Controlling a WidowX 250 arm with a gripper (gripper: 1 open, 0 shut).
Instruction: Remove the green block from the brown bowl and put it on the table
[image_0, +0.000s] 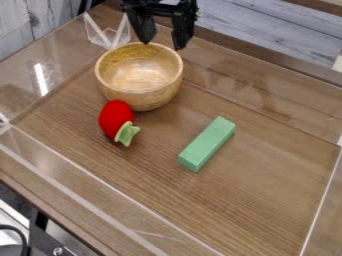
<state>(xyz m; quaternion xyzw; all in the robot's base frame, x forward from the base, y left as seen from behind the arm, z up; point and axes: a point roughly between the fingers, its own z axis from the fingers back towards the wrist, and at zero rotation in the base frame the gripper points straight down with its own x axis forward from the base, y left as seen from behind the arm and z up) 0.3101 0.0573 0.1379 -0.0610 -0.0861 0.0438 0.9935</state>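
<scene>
- The gripper is released, fingers spread above the far rim of the brown bowl.
- The green block lies flat on the table, nearer the camera than the gripper, well apart.

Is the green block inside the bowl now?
No, the green block lies on the table, apart from the bowl.

The table has a brown wood-grain top with a glossy surface. Directly on it lie the light tan wooden bowl, a red round toy with a green leafy stem near the bowl, and a flat mint-green block, well apart from both.
</scene>
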